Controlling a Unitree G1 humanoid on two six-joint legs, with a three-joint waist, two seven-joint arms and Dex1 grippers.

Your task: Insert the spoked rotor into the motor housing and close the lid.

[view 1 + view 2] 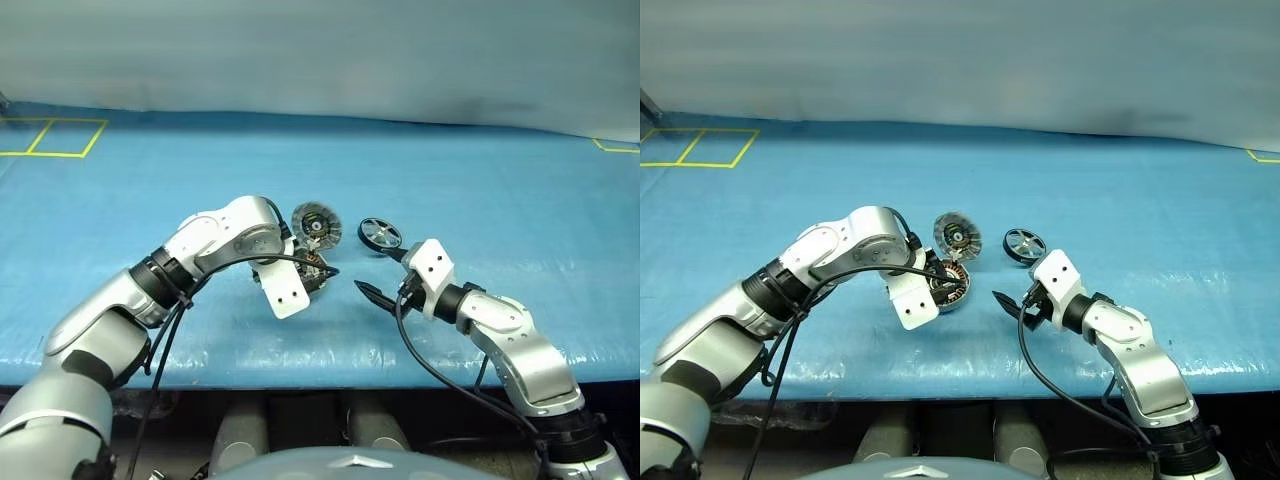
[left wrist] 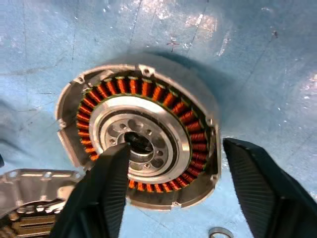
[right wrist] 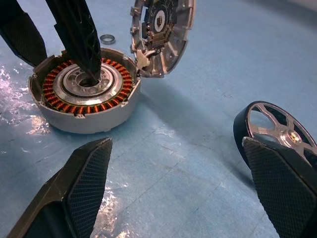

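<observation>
The motor housing [image 3: 84, 99] sits open side up on the blue worktop [image 1: 500, 200], its ring of copper-orange windings exposed around a silver centre with a dark bore. The lid [image 3: 161, 34] stands tilted on edge just beside the housing rim, inner face toward the housing. A tiny ring [image 3: 107, 38] lies flat on the worktop just left of the housing.

The left gripper [image 2: 183, 188] points steeply down over the housing. Its fingers [image 2: 106, 193] are spread wide and grip nothing: one finger tip is over the central bore, the other stands outside the housing wall. Whether the inner tip touches the metal cannot be told.

The spoked rotor [image 1: 380, 234] rests on the worktop to the right of the lid, clear of the housing, dark rim and silver spokes visible.

The right gripper [image 3: 178, 188] is held low and nearly level, aimed toward the housing, with its fingers spread wide and empty. The rotor lies just beyond one finger tip.
</observation>
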